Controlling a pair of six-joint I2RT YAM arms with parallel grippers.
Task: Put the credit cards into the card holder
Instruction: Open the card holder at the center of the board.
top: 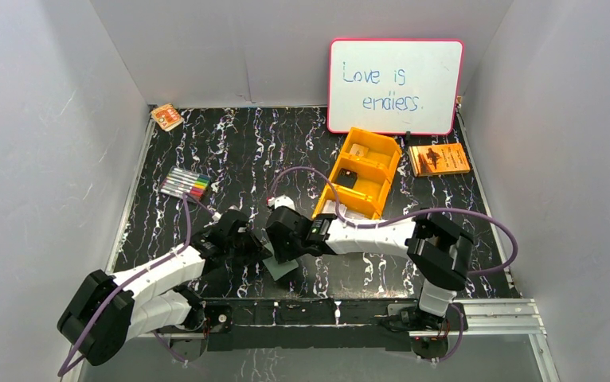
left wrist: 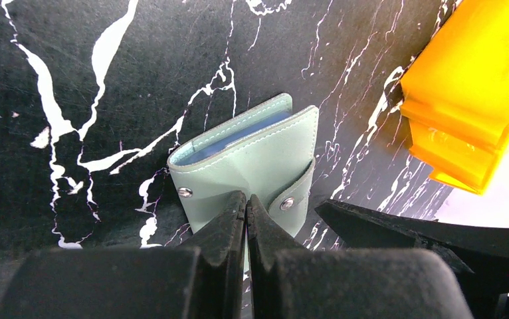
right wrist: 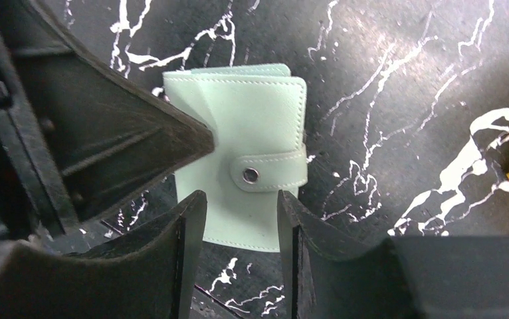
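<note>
Black, white-veined surface [top: 230, 151] walled in grey, a whiteboard [top: 395, 86] reading "Love is endless" at the back: the sage-green card holder [left wrist: 252, 156] lies snapped shut near the front edge, where the two arms meet. The left fingers [left wrist: 238, 216] are pressed together on one edge and appear to pinch the cover, which creases toward them. The right fingers [right wrist: 189, 229] stand parted at the edge below the snap strap [right wrist: 268, 171] and grip nothing.

The holder looks light, soft and floppy. It is likely to slide on the slick surface and to buckle if pinched at a corner. The strap tab seems the place to pull it open while the other arm pins the cover.

The credit cards cannot be made out with certainty. Something pale sits in the orange compartment tray [top: 389, 163], too small to identify. That tray stands just behind the right arm and is the nearest obstacle. An orange booklet [top: 439, 158], a pack of markers [top: 185, 185] and a small orange packet [top: 166, 117] lie well apart.
</note>
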